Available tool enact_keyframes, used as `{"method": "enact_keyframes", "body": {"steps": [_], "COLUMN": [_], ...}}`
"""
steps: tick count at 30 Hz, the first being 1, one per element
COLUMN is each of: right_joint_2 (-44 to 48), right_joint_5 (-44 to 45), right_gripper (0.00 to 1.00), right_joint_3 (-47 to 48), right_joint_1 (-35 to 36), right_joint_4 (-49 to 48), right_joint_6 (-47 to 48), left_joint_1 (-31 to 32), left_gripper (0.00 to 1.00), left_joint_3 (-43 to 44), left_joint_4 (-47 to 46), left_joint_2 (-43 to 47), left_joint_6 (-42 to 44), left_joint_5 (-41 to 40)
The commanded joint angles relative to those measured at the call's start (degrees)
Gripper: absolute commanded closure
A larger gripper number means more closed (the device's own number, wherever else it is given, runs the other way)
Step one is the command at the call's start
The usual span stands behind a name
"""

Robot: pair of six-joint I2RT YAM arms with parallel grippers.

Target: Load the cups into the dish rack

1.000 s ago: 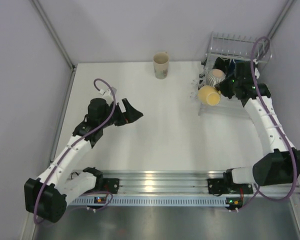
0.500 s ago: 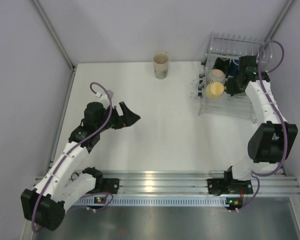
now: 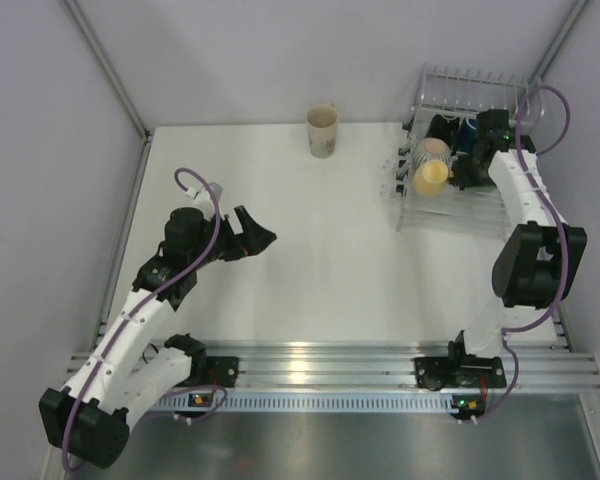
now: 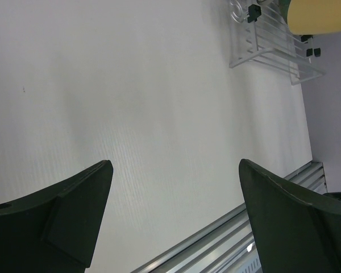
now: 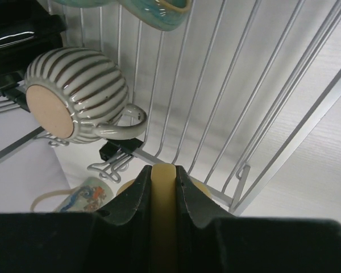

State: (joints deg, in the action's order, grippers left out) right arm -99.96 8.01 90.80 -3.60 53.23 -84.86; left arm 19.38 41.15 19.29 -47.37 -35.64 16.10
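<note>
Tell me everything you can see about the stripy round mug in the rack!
The stripy mug is round like a little pumpkin. It is glossy pale grey with dark grooves and looks ceramic. It lies tipped over on the wires of the dish rack, with its flat, unglazed tan bottom facing the right wrist camera. Its curved handle sticks out sideways over the wires.

Yellow cup (image 3: 430,178); grey-striped ribbed cup (image 5: 77,94); cream cup (image 3: 322,130), green mark; teal cup (image 5: 153,7); silver-white rack (image 5: 295,136).
</note>
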Motion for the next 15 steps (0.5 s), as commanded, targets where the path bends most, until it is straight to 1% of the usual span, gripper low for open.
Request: {"method": "enact_keyframes", "body": {"steps": [1,6,11,15], "right_joint_2": [0.21,-0.32,-1.72,-2.69], "right_joint_5": [-0.81,-2.3,-1.6,-2.38], "right_gripper": [1.0,1.0,1.0,1.0], "right_joint_3": [-0.45,-4.92,-5.73,-6.87], "right_joint_1": [-0.97,-1.41,-2.03,-2.21], "right_joint_4": [-1.11,-4.71,-3.93,-6.21], "right_joint_6": [-3.03,-3.65,-3.99,-4.09], "left_joint_1": [-0.04,-0.04,-0.13,-0.13], "left_gripper": [0.02,0.02,0.02,0.02], "left_joint_3": [2.36,3.24,3.68,3.94], "left_joint_4": [0.57,1.36,2.16,2.33], "left_joint_2": [1.14,1.23,1.32,1.06], "left_joint_6": [1.18,1.27,1.89,2.24], "left_joint_5": [-1.59,-1.68,-2.3,-2.39]}}
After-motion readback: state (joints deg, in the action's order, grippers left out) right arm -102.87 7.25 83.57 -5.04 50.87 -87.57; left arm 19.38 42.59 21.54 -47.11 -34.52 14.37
